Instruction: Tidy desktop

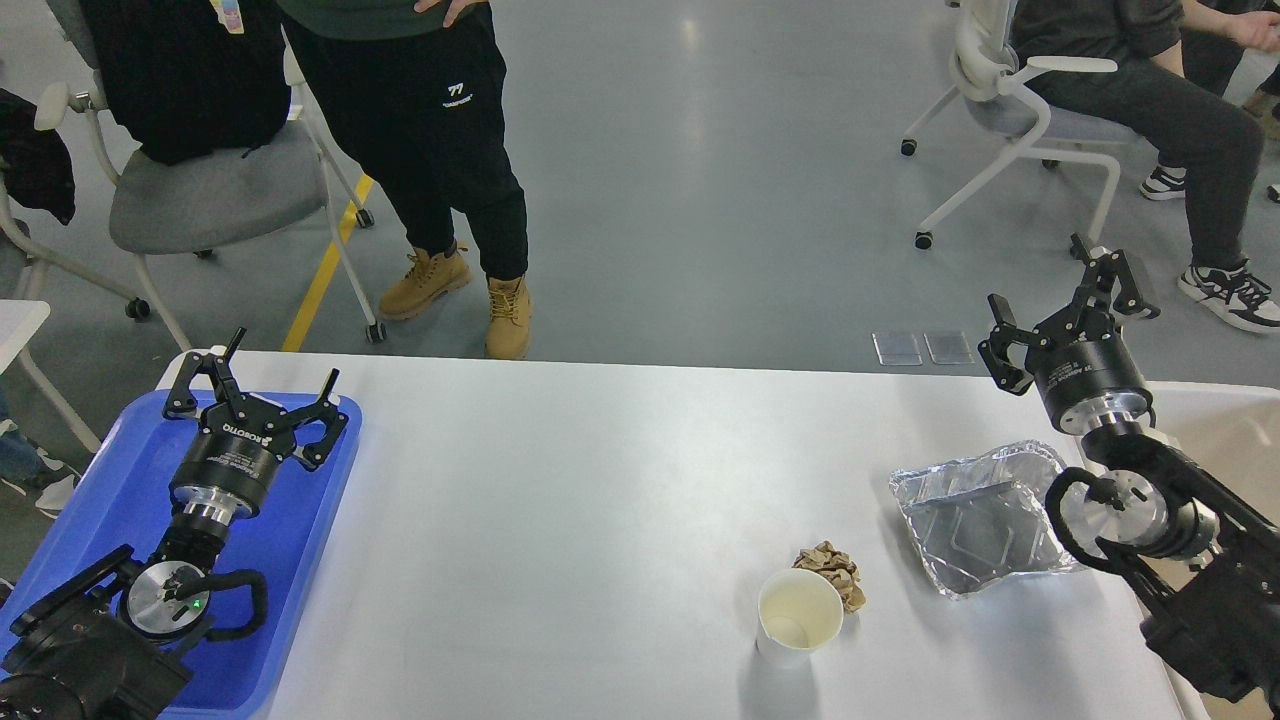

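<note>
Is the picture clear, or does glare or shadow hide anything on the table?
Head view: sharp overall. The desktop has a soft sheen but nothing washes out. The foil tray glints with bright reflections. The paper cup casts a faint shadow toward the camera, beside the crumpled brown paper. The floor shows pale light streaks.

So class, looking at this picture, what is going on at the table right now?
A two-armed robot faces a large white desktop to be tidied. Neither arm holds anything: the left gripper hangs open over a blue plastic tray, and the right gripper is open above the far right edge. A white paper cup, a crumpled brown paper wad and a crinkled foil tray lie untouched on the desktop.
</note>
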